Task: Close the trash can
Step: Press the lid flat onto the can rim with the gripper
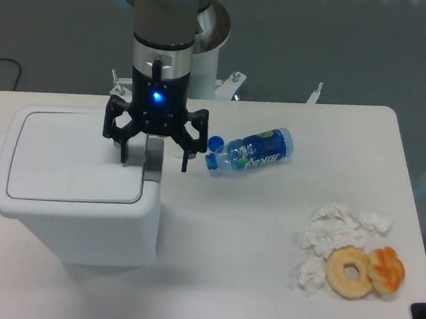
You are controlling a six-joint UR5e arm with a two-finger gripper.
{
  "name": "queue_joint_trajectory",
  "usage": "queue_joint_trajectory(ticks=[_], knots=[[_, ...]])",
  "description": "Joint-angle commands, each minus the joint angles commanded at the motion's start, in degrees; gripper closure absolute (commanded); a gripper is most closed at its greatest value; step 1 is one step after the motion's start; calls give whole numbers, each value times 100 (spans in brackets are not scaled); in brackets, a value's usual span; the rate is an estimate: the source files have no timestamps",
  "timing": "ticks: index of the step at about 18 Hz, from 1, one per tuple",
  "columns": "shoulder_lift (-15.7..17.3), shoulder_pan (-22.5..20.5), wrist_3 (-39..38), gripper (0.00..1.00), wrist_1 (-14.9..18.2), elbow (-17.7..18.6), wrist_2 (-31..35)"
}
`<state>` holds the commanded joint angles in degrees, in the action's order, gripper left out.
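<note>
white table (266, 231) with rounded corners. on the left sits a big white trash can (76, 192), lid down flat. near the middle a plastic water bottle (252, 151) lies on its side, blue cap (215, 142) loose just beside its neck. front right has crumpled tissues (334, 230), with a donut (349, 272) and an orange pastry (387, 269) touching each other.

We see a white tabletop (266, 231) with rounded corners under even, soft light. Behind it lies a dull grey floor (342, 44), where a black cable (3, 63) trails at the left edge.
</note>
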<state>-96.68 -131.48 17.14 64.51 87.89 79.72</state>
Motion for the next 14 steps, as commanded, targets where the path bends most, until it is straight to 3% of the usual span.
queue_joint_trajectory(ticks=[14], knots=[[-62, 0, 0, 0, 0, -9, 9]])
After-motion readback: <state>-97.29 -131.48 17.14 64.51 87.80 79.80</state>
